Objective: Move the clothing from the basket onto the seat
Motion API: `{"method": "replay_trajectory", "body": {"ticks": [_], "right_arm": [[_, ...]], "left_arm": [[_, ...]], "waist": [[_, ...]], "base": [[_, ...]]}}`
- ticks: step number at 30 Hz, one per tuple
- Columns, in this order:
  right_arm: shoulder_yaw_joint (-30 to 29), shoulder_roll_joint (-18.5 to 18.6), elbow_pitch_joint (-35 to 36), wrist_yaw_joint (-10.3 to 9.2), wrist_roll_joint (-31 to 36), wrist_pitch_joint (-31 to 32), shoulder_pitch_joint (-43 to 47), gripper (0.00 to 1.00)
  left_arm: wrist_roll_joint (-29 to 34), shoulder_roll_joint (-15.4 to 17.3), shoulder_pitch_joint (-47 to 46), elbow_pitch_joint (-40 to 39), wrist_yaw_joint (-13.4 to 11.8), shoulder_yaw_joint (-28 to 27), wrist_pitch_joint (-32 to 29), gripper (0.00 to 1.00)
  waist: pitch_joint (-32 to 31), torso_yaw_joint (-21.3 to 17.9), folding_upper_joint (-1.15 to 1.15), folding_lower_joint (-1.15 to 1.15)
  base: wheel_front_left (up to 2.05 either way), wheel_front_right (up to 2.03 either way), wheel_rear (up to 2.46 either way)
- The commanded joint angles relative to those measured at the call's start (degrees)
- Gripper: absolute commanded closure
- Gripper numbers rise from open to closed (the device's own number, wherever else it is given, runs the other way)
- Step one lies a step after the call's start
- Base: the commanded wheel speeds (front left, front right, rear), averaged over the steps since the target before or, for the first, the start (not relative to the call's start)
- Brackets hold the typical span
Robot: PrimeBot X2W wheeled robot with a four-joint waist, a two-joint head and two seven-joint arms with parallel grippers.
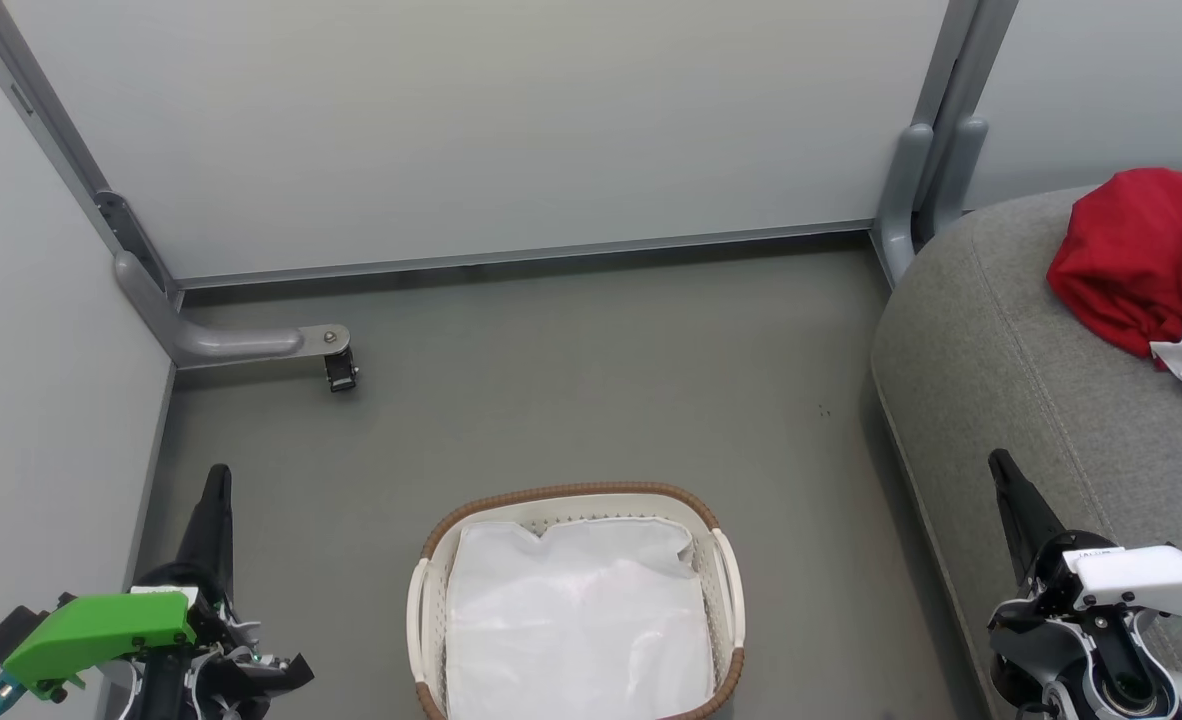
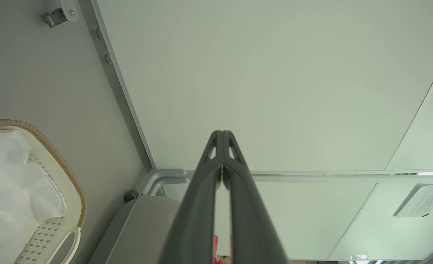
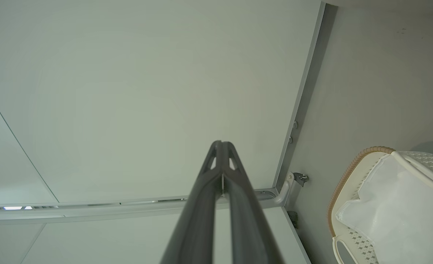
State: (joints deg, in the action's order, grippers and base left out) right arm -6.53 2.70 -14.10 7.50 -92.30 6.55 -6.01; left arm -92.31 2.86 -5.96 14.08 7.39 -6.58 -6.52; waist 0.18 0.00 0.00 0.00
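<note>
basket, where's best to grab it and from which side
Probably a side handle of the basket: each is a thin white loop standing off the wall, narrow enough to pinch. Come straight down from above, since the basket sits upright on the floor.

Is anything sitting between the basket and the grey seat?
Nothing visible does: bare floor separates the basket from the seat. The red clothing already lies on the seat; the basket holds a white lining.
</note>
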Motion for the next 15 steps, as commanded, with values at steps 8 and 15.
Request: {"method": "replay_trajectory", "body": {"ticks": [8,15], "right_arm": [[-0.09,0.34,0.23,-0.02,-0.22,0.16,-0.38,1.0],[-0.09,0.34,0.23,-0.02,-0.22,0.16,-0.38,1.0]], "left_arm": [[-0.19,0.01,-0.55,-0.11,0.26,-0.1,-0.23,1.0],[-0.19,0.01,-0.55,-0.11,0.26,-0.1,-0.22,1.0]], "waist": [[0.0,0.0,0.0,0.0],[0.0,0.0,0.0,0.0]], "base": [[0.0,0.0,0.0],[0.0,0.0,0.0]]}}
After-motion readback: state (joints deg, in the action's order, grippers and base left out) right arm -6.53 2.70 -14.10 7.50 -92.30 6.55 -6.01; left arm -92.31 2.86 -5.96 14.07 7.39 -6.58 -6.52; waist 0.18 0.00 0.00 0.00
